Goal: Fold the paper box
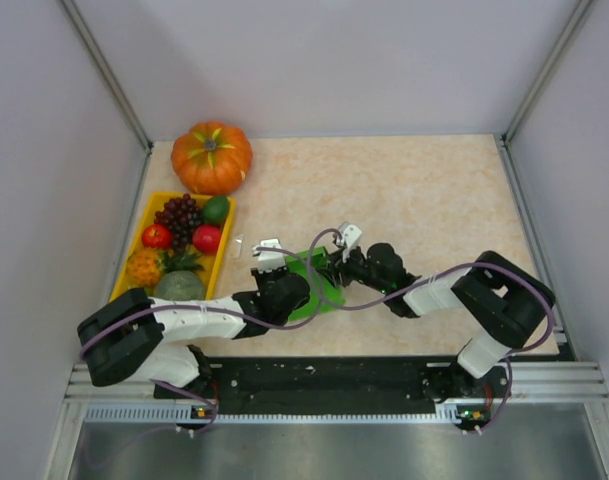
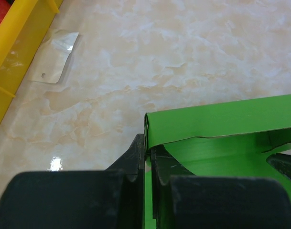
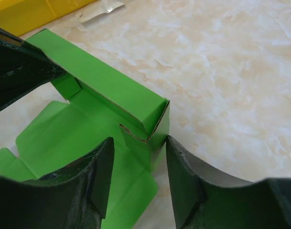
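Black right claw [image 3: 138,145] stands spread, its jaws either side of the near corner of the paper box [image 3: 107,90], not closed on it; from there the box's raised wall runs long toward the upper left of the right wrist view, where the left claw [image 2: 146,148] pinches its far end, low on the tabletop [image 1: 434,190]

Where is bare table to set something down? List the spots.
Free: the table at back and right, from the pumpkin to the right wall. Crowded: the left edge with pumpkin and tray; the near middle, where left gripper and right gripper meet the paper box.
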Robot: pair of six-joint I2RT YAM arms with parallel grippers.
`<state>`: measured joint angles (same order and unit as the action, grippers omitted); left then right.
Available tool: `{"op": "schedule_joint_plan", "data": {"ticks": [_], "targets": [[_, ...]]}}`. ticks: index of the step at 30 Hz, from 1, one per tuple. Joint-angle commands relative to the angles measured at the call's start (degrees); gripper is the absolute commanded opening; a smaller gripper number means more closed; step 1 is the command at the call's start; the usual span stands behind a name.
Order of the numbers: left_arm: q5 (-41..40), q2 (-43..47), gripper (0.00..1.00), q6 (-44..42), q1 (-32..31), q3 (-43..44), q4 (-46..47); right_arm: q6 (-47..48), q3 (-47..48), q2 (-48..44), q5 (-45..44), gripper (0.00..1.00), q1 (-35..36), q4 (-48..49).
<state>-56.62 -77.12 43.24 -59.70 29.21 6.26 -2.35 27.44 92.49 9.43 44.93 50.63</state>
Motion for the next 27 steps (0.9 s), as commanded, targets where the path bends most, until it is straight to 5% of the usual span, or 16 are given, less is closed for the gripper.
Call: {"op": "schedule_joint_plan", "data": {"ticks": [1,9,16,21,27], "targets": [[1.16,1.1,0.0,-1.67,-0.06,-0.47,3.41,3.65,3.06,1.29,1.47,0.44,-0.8,2.98],[1.42,0.75,0.0,-3.78,-0.06,-0.3,4.55,4.64,3.15,0.85,6.56,0.35,-0.8,-0.71],[1.78,0.22,0.0,-5.36,0.02,-0.56,5.34,3.67,2.27,-2.3,13.07,0.55,-0.89,-3.69],[2.65,-0.84,0.0,-5.89,0.02,-0.65,6.39,4.89,-0.81,-5.3,10.52,0.57,-1.24,-6.42],[2.92,-1.01,0.0,-6.94,0.03,-0.47,6.57,6.66,-0.11,-5.48,8.85,0.38,-2.21,-8.89]]}}
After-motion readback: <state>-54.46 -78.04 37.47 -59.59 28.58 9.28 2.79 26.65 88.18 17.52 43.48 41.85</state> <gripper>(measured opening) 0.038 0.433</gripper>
